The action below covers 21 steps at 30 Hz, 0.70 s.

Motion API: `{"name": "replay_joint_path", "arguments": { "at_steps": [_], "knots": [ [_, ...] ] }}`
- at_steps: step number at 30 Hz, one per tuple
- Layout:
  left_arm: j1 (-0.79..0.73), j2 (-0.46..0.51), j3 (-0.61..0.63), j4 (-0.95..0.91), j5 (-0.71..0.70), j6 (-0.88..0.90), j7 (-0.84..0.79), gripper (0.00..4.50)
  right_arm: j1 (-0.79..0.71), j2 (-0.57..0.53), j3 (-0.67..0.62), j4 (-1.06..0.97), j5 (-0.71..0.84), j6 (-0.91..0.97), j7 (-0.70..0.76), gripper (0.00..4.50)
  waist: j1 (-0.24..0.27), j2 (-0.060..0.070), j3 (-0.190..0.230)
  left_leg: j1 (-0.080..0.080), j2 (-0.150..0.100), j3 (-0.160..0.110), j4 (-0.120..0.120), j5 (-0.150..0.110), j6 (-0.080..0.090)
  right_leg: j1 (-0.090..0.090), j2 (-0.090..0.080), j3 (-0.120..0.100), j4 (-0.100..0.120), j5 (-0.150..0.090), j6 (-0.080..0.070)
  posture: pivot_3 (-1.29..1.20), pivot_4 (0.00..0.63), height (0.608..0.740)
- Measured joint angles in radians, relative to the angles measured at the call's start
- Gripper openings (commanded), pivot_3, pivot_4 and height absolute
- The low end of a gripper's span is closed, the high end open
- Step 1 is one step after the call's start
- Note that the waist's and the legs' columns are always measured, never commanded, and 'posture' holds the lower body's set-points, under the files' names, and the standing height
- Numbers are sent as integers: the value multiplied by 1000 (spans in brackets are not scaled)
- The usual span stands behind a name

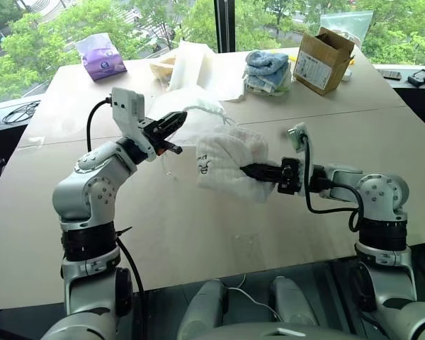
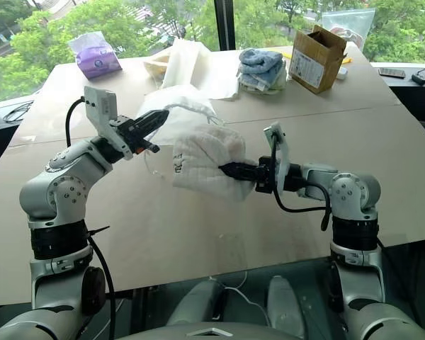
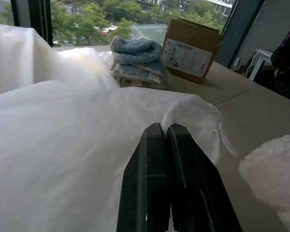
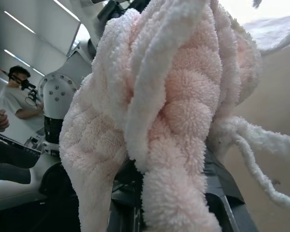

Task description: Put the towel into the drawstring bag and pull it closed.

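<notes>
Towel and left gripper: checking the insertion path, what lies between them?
In the left eye view, between the towel and left gripper lies only the drawstring bag.

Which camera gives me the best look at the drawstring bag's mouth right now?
Left wrist view: the drawstring bag spreads close up, its edge pinched by the left gripper. The eye views show it smaller, partly behind the towel. Right wrist view shows towel, not the mouth.
</notes>
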Motion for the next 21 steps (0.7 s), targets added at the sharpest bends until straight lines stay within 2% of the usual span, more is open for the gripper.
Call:
{"name": "replay_joint_path", "arguments": {
  "at_steps": [7, 17, 21],
  "knots": [
    [37, 0, -47, -25, -21, 14, 6, 0, -12, 116, 19, 91, -88, -99, -175, 46, 1, 0, 0, 0, 0, 0, 0, 0, 0, 0, 0, 0, 0, 0, 0, 0, 150, 740],
    [80, -3, -114, -118, -75, 79, 26, 0, -54, 296, -106, 194, -129, -256, -451, 46, -2, 0, 0, 0, 0, 0, -1, 0, -1, -1, 1, 0, 1, 0, 0, 0, 150, 740],
    [73, -6, -129, -126, -86, 93, 26, 0, -70, 345, -95, 214, -145, -300, -505, 46, -8, 0, 0, 0, 0, 1, -1, 0, -1, -2, 1, 1, 1, 0, 0, 0, 150, 740]
  ]
}}
